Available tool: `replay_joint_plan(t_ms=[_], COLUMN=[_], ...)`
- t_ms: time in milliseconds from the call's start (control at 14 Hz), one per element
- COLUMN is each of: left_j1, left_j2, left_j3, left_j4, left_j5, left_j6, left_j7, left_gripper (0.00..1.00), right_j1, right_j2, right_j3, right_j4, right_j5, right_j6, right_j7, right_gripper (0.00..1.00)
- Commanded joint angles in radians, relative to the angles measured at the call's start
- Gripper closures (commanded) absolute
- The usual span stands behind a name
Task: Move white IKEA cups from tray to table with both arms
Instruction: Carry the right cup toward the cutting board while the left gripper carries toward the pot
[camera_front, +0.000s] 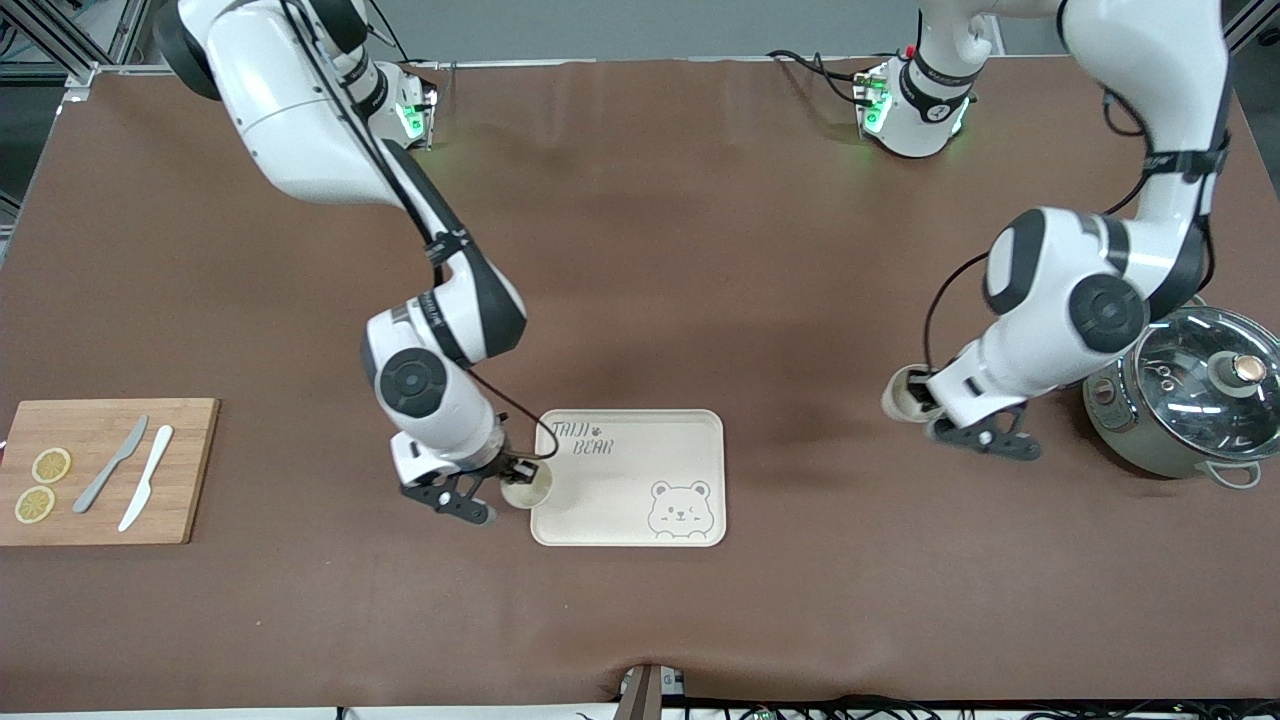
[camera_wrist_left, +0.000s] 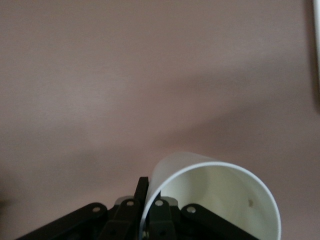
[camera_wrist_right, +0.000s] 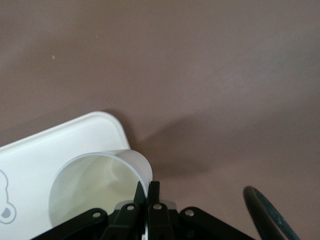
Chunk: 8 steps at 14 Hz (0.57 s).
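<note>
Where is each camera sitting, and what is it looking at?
Front view: high up across the table, facing both arms; it shows the right pincer holding a cup at the bear tray, and the left pincer holding the other cup over bare table.
Left wrist view: on the left arm's wrist, looking down past its fingers at that cup.
Right wrist view: on the right arm's wrist, showing its fingers, cup and tray corner.
The front view shares both cups with the wrist views.

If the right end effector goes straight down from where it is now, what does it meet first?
Probably the bear tray. The right end effector, shut on a white cup by its rim, is over the tray's edge toward the right arm's end, so the cup's base likely lands there first; height is unclear.
</note>
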Motion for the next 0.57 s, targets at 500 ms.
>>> replay_joint_plan(t_ms=[500], left_j1=[0.199], left_j2=[-0.092], left_j3=[-0.02], left_j4=[-0.442], left_j5=[-0.28], left_j6=[0.373], left_j7=[0.487], left_gripper=[1.0], right_j1=[-0.295], right_j2=[-0.014], right_j3=[0.025], right_j4=[0.036], right_j5=[0.083], right_j6=[-0.048], right_j7=[-0.633], right_gripper=[1.0])
